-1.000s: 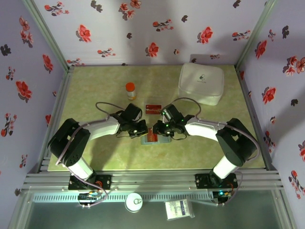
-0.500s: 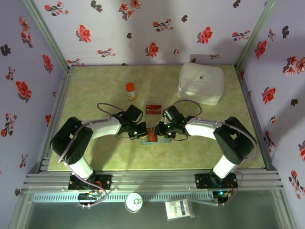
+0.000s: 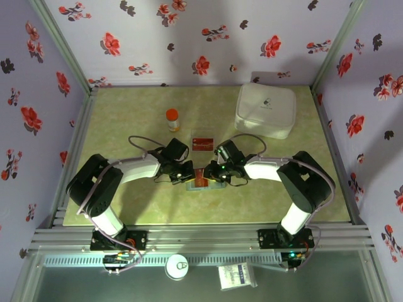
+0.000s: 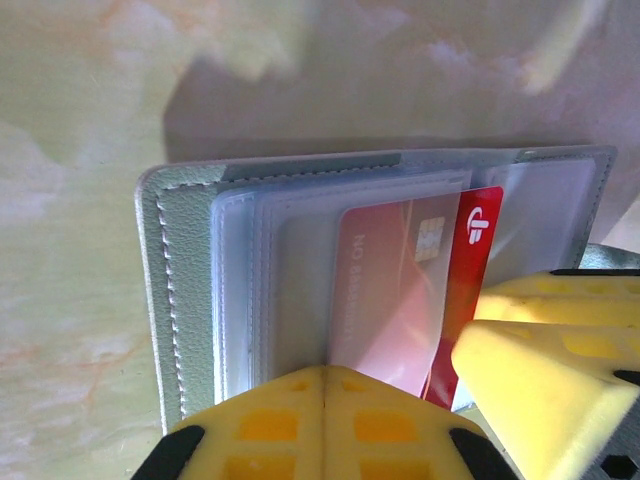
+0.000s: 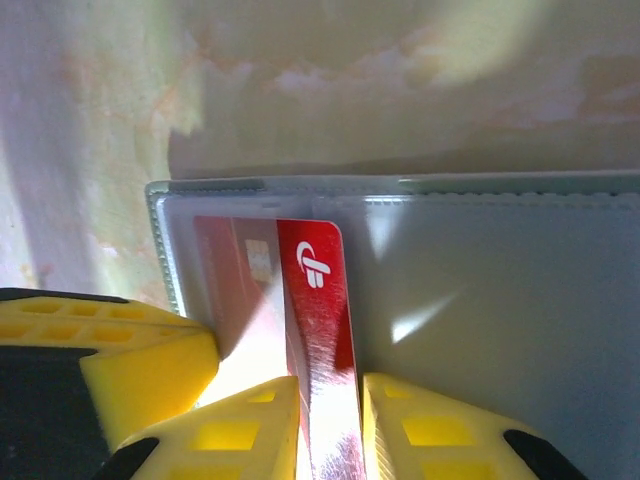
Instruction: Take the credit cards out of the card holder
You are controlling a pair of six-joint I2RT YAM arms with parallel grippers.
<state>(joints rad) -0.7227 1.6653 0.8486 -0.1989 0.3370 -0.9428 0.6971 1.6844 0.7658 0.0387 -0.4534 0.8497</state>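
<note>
Right end effector (image 5: 328,400) is closing on the bare edge of a red credit card (image 5: 315,290); a yellow pad sits to each side with a gap still left. The rest of that card is still tucked under a clear sleeve of the card holder (image 4: 185,290); so it's neither gripped nor out yet.

Left end effector (image 4: 322,385) has its pads pressed together with no gap, parked on the holder's edge; looks like it's pinning the thing down, though I can't tell if it has a sleeve leaf pinched.

What changed over the last second: the right wrist has come down a little; the holder itself hasn't budged. My read is that the approach is nearly done and the grip comes next; then a straight pull along the sleeve while the left keeps the holder from sliding.

Holder lies open on the surface (image 3: 126,113), middle of it, right between the two arms. Just far of it there's a loose red card (image 3: 203,144) lying flat, apart from the holder; I'd guess that one's already done. Further out: an orange bottle (image 3: 172,119) far-left; a big white case (image 3: 266,110) far-right; neither is in the way.
</note>
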